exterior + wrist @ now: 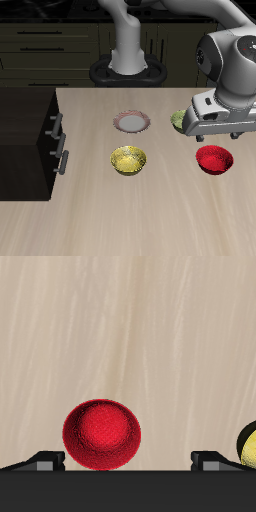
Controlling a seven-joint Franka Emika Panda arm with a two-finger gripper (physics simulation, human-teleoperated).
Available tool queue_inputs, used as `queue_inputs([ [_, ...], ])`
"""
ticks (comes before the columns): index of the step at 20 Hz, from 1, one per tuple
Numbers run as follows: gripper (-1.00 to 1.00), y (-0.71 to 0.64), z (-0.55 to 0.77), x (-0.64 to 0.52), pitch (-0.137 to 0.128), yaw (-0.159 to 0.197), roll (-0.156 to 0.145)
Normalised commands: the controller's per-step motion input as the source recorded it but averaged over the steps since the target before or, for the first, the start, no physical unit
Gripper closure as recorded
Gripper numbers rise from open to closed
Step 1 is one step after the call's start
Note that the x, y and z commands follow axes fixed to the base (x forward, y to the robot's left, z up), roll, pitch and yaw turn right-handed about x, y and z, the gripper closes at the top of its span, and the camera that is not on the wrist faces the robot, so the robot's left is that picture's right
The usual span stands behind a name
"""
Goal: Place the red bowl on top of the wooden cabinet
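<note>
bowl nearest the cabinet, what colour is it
Yellow: the yellow bowl is the one nearest the cabinet. It shows best in the exterior view.

Even soft light, faint shadows, sharp, slightly grainy renders

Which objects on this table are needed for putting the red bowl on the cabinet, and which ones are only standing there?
Needed:
- small round glossy red bowl, on the tabletop
- large dark wooden cabinet with flat top and silver bar handles
- the arm's pincer, above the table near the red bowl

Only standing there:
- round yellow bowl
- olive-green bowl, partly hidden by the arm
- round white plate
</note>
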Motion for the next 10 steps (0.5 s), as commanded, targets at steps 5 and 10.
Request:
queue_inputs([
  [5, -1.00, -0.04, -0.34, -0.02, 0.063, -0.028, -0.013],
  [10, -1.00, -0.01, -0.12, -0.07, 0.017, -0.009, 0.001],
])
